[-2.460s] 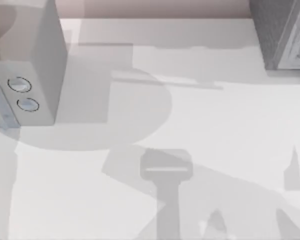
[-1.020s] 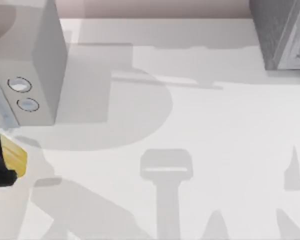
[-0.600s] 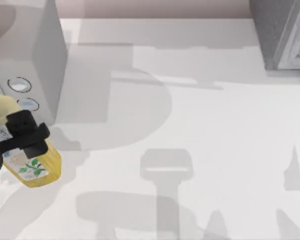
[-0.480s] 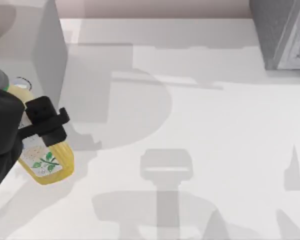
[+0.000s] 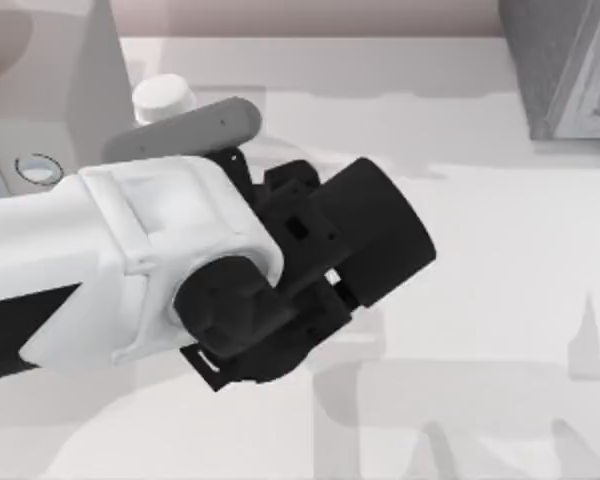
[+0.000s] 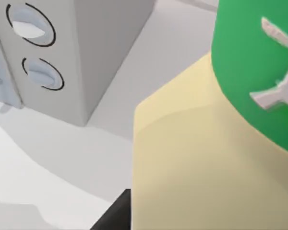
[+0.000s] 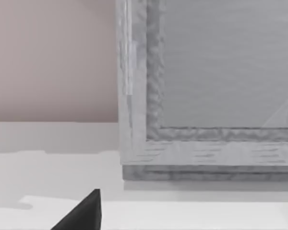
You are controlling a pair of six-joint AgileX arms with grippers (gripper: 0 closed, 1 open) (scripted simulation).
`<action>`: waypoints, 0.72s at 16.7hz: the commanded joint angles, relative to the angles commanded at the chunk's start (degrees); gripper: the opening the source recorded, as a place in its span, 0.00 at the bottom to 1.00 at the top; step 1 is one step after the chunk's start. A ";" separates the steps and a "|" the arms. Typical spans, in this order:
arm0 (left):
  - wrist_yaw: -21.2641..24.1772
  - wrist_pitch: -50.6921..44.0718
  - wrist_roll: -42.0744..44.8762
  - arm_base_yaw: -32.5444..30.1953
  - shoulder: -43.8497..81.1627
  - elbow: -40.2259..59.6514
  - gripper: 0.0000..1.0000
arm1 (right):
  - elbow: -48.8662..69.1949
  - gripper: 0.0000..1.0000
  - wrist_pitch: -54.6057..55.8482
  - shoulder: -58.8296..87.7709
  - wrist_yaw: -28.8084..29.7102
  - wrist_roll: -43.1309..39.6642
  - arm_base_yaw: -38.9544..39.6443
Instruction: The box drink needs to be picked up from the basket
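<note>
Grey box (image 5: 75,70) with two round buttons (image 6: 31,26), at the counter's (image 5: 480,260) far left corner. Left arm (image 5: 130,260), white and black, reaching from the left edge across the middle of the top view, above the counter. Left gripper (image 6: 116,214): jaws closed on the drink (image 6: 197,158), a black tip lying against its pale yellow body. Drink: yellow with a green label, held clear of the counter just beside the button box; its white cap (image 5: 163,97) shows beyond the arm, just right of that box. Grey framed box (image 5: 565,70), far right corner. Right gripper (image 7: 84,213), facing that framed box; cannot tell whether open or closed.
</note>
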 joint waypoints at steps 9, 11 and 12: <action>-10.23 -8.98 -11.59 -8.48 16.72 11.60 0.00 | 0.00 1.00 0.00 0.00 0.00 0.00 0.00; -10.23 -8.98 -11.59 -8.48 16.72 11.60 0.00 | 0.00 1.00 0.00 0.00 0.00 0.00 0.00; -10.10 -8.84 -11.44 -8.22 16.61 11.44 0.00 | 0.00 1.00 0.00 0.00 0.00 0.00 0.00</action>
